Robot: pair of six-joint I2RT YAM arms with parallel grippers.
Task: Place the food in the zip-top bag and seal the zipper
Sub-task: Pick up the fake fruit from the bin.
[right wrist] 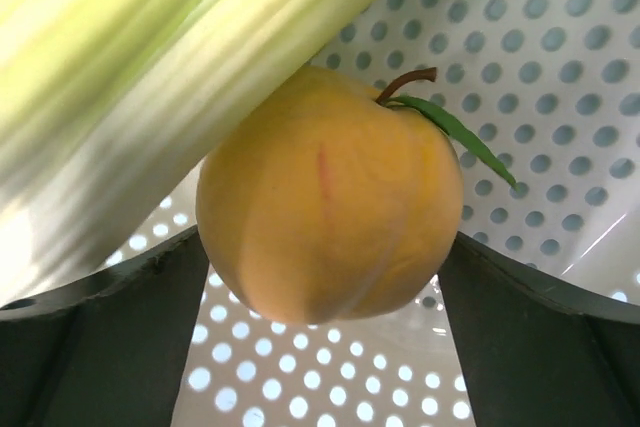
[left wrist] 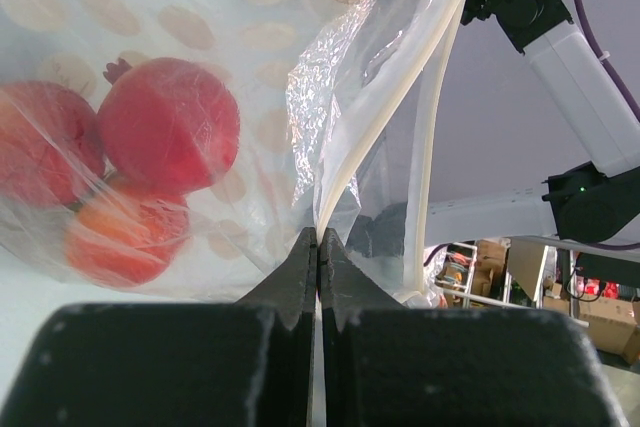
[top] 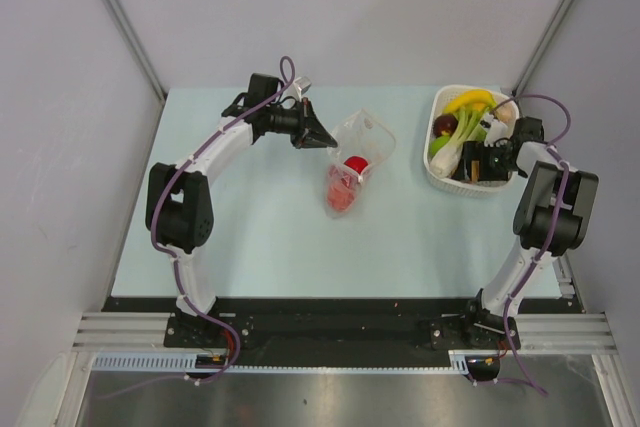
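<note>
The clear dotted zip-top bag (top: 357,155) lies mid-table with red and orange toy fruits (top: 347,179) inside. My left gripper (top: 320,136) is shut on the bag's left rim. In the left wrist view its jaws (left wrist: 318,239) pinch the whitish zipper strip (left wrist: 385,117), with a red fruit (left wrist: 170,122) and an orange one (left wrist: 125,237) behind the film. My right gripper (top: 478,161) is down in the white basket. In the right wrist view it (right wrist: 322,252) is open around a yellow-orange fruit (right wrist: 330,187), a finger (right wrist: 130,337) on each side.
The white perforated basket (top: 437,175) stands at the back right and holds a banana (top: 468,100), a pale green stalk (top: 455,142) and a dark red fruit (top: 444,125). The stalk (right wrist: 170,57) lies across the top of the yellow-orange fruit. Grey walls close in both sides.
</note>
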